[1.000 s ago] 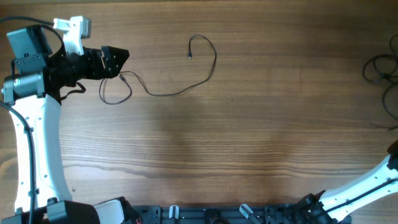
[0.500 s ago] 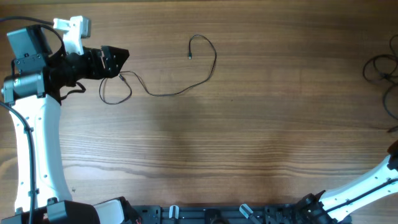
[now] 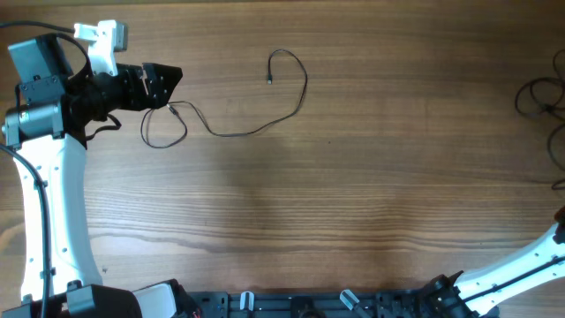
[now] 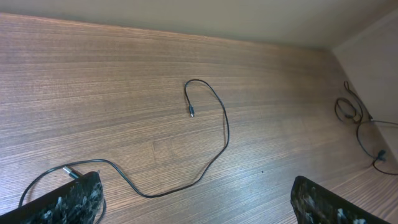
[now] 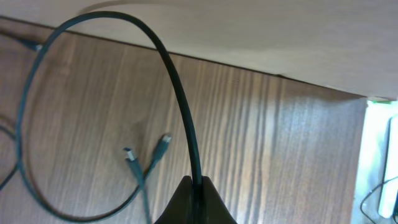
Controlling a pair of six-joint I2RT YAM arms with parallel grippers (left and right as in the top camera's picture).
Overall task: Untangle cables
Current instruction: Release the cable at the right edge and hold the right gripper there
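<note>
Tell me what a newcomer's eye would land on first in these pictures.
First, the lone black cable snaking over the far left of the wooden table, one end looped right by the wide-open left pincer. Next, in the right wrist view, the right pincer is shut on an arching cable, with two small plugs lying on the wood beyond it. A cable tangle sits at the table's far right edge.
</note>
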